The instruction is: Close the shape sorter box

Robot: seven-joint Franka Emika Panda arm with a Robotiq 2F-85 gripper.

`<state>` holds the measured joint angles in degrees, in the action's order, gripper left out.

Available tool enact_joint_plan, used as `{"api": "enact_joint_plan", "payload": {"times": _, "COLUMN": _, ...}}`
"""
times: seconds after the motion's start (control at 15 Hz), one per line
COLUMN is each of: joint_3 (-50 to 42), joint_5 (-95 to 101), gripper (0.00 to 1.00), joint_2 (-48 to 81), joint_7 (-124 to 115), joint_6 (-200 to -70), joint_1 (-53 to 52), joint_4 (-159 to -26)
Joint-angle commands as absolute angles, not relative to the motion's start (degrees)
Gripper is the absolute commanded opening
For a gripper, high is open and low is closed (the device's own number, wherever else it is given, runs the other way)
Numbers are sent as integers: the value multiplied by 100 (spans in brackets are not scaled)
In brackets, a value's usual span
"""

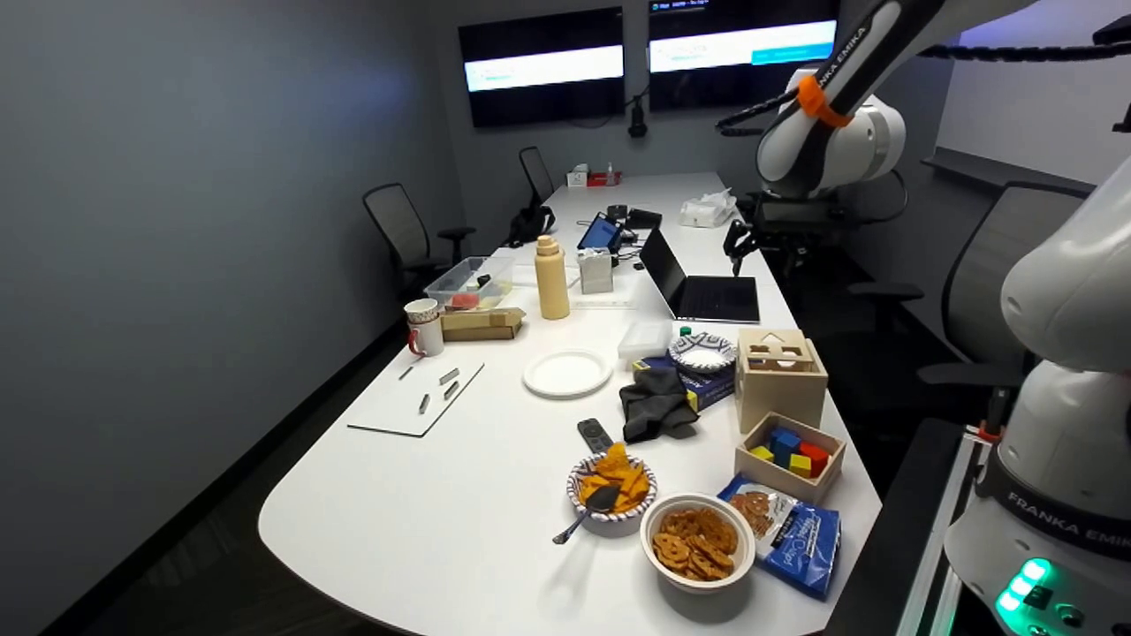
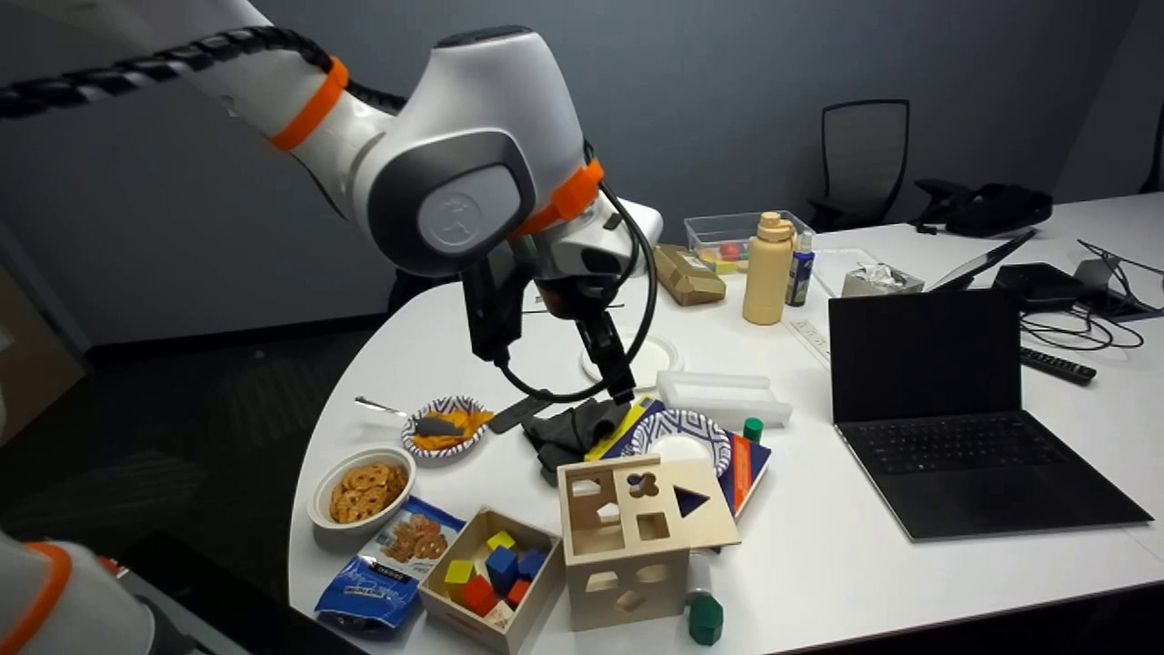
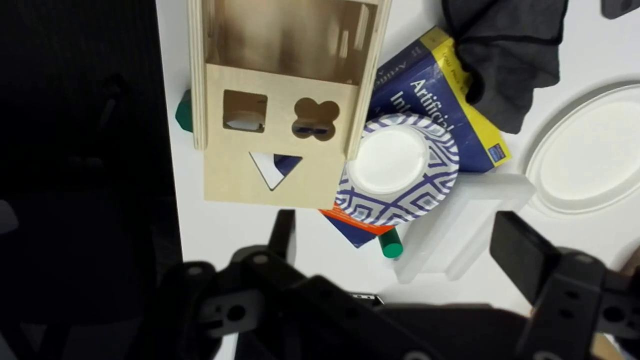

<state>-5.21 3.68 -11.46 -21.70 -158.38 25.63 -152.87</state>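
Note:
The shape sorter box is a pale wooden cube standing upright near the table edge; it also shows in an exterior view and the wrist view. Its sliding lid, with square, clover and triangle holes, is partly slid out. The lid's end overhangs the box on the laptop side, and part of the box top is uncovered. My gripper is open and empty, its fingers wide apart. In an exterior view the gripper is above the table, apart from the box and lid.
A wooden tray of coloured blocks stands beside the box. A book with a patterned bowl on it lies close by the lid. A green cylinder, clear plastic holder and laptop are near. Snack bowls stand farther off.

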Motion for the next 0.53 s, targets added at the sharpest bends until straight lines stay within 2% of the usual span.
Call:
{"api": "enact_joint_plan", "payload": {"times": 0.0, "joint_3": -759, "joint_5": 469, "gripper": 100, "joint_2": -282, "joint_7": -2481, "joint_6": -15912, "joint_1": 2445, "joint_4": -14729}}
{"api": "enact_joint_plan", "payload": {"times": 0.47, "joint_3": -1429, "joint_5": 205, "gripper": 100, "joint_2": 792, "joint_7": -2459, "joint_6": -15762, "joint_1": 2033, "joint_4": -14032}}
